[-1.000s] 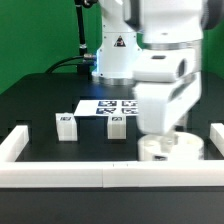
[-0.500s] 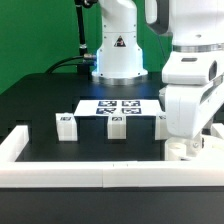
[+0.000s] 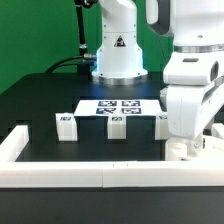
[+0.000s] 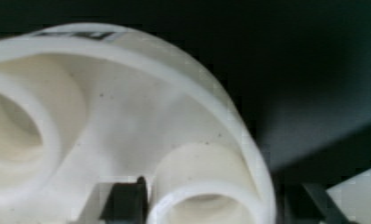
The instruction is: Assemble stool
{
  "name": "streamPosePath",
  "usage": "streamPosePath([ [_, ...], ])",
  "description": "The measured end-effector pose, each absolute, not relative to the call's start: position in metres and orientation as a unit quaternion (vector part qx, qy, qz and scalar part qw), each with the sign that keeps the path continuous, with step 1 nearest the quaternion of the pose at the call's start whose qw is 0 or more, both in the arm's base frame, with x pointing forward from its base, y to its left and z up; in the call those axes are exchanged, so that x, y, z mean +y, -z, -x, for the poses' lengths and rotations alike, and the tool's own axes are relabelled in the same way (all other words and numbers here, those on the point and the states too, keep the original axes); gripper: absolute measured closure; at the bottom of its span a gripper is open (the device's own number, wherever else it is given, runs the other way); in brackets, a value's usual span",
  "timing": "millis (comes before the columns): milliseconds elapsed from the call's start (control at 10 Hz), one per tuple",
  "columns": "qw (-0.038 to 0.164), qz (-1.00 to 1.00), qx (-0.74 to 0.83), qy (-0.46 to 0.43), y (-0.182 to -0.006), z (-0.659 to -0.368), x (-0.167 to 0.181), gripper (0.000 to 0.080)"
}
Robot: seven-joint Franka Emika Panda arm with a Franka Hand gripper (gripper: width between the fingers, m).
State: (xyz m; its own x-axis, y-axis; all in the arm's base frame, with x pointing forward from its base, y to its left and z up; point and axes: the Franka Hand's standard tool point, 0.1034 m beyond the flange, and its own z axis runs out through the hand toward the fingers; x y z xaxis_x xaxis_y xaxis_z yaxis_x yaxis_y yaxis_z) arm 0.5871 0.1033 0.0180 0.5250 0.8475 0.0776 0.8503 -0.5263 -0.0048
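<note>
Down at the exterior view's lower right, our fingers (image 4: 114, 205) clamp the seat (image 4: 155, 120). We think no legs (image 3: 67, 124) are on yet; they stand loose on the tabletop (image 3: 40, 100).

Your white round seat (image 3: 183, 150) (image 4: 164, 120) sits at the exterior view's right front, mostly hidden, its round sockets showing close up. The first leg (image 3: 67, 124) and the middle leg (image 3: 117, 126) stand upright with their tags showing. The third leg (image 3: 161, 122) is half hidden.
</note>
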Motion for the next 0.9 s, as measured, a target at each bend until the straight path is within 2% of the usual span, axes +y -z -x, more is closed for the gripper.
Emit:
streamPosePath([
  [100, 0.021, 0.873, -0.486, 0.033, -0.0180, -0.5871, 0.1032, 0.0333],
  [200, 0.021, 0.873, -0.486, 0.033, -0.0180, -0.5871, 0.1031, 0.0333],
  [300, 0.021, 0.873, -0.486, 0.033, -0.0180, -0.5871, 0.1031, 0.0193],
  [400, 0.021, 0.873, -0.486, 0.033, -0.0180, -0.5871, 0.1031, 0.0163],
  [900, 0.021, 0.873, -0.486, 0.033, -0.0180, -0.5871, 0.1031, 0.0151],
])
